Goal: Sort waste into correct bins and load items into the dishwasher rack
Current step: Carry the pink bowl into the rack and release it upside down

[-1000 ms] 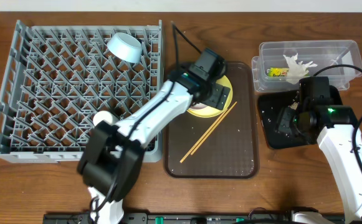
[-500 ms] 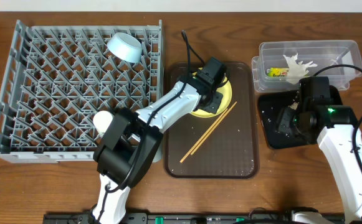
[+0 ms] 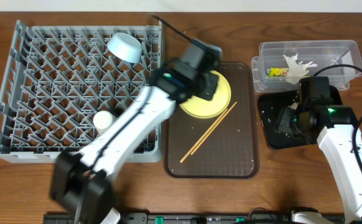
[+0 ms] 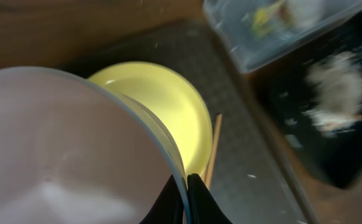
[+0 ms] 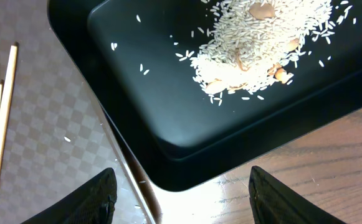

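Note:
My left gripper (image 4: 185,186) is shut on the thin rim of a white bowl (image 4: 62,143), which fills the left of the left wrist view, held above the yellow plate (image 3: 213,102). In the overhead view the arm hides the bowl. Wooden chopsticks (image 3: 209,132) lie slanted beside the plate. The grey dishwasher rack (image 3: 19,93) holds a light blue bowl (image 3: 124,46) and a small white cup (image 3: 104,119). My right gripper (image 5: 184,199) hangs open over the near edge of the black tray (image 5: 168,124), which holds rice-like food scraps (image 5: 255,43).
Plate and chopsticks rest on a dark brown serving tray (image 3: 230,155) between the rack and the bins. The clear tub (image 3: 330,53) at the back right contains white tissue (image 3: 299,65) and a green-and-yellow wrapper (image 3: 277,72). Bare wooden table (image 3: 293,180) lies in front.
My left gripper has shut on the white bowl's rim and lifted it off the yellow plate, swinging up and left toward the rack. The right arm has not moved.

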`<state>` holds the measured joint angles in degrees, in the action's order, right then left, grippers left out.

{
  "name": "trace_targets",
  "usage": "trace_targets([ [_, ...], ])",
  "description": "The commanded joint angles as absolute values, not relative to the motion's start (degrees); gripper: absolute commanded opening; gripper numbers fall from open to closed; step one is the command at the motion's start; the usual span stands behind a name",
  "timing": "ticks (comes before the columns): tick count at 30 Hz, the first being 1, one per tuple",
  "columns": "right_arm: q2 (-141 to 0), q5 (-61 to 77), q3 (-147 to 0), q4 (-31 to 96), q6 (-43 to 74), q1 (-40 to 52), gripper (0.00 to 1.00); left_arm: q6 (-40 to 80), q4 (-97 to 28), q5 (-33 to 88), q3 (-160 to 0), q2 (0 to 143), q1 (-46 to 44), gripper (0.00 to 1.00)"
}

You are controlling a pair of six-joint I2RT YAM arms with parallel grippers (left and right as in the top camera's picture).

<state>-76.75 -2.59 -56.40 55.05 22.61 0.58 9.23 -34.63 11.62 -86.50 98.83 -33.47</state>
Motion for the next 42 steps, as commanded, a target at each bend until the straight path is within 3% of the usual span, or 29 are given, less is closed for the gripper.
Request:
trace_targets([
  [1, -76.0, -3.2, -57.4, 55.1, 22.6, 0.4, 0.66, 10.1, -35.7, 24.8, -86.7, 96.4, -27.1, 0.07],
  [13, -76.0, -3.2, -57.4, 55.0, 22.2, 0.4, 0.66, 10.1, -38.8, 64.8, -86.5, 100.4, 2.1, 0.08],
  [22, -76.0, -3.2, -57.4, 54.9, 22.2, 0.4, 0.66, 9.5, -39.0, 84.7, -86.4, 110.1, 11.9, 0.08],
  [32, -76.0, -3.2, -57.4, 54.9, 22.2, 0.4, 0.66, 9.5, -39.0, 86.3, -86.4, 117.7, 15.8, 0.08],
  [42, -76.0, -3.2, -57.4, 54.8, 22.2, 0.4, 0.66, 9.5, -41.1, 75.3, -85.5, 119.2, 19.3, 0.11],
])
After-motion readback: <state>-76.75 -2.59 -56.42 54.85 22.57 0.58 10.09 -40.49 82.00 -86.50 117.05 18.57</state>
